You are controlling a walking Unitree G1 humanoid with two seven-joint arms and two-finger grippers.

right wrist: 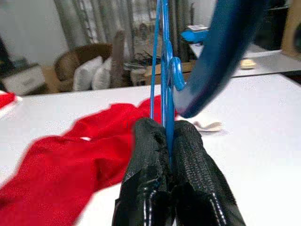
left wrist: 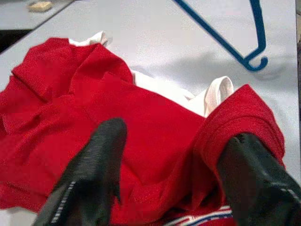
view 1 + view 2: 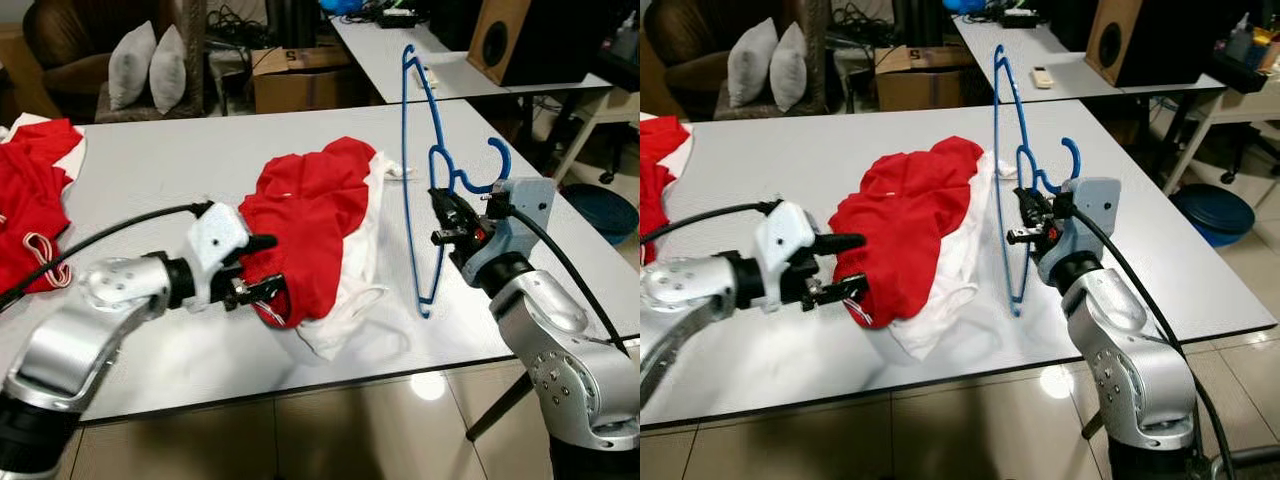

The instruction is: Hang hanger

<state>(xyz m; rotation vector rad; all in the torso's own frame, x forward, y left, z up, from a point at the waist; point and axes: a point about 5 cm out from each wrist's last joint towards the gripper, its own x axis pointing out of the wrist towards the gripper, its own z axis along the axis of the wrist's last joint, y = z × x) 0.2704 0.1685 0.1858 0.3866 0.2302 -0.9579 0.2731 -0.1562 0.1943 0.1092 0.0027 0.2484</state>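
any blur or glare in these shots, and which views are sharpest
Both eye views are sharp, with a ceiling-light glare spot on the floor tiles below the table. The right wrist view blurs the near hook of the blue hanger and the red garment. The left wrist view softens the left gripper's fingers.

We see a wide white table [image 3: 180, 160] on a glossy beige tile floor [image 3: 300, 440]; behind it a brown wicker armchair [image 3: 70, 50] holds two white pillows [image 3: 150, 65]; a cardboard box [image 3: 300, 75] stands near; a wooden speaker [image 3: 505, 38] sits on a second white table [image 3: 400, 60].
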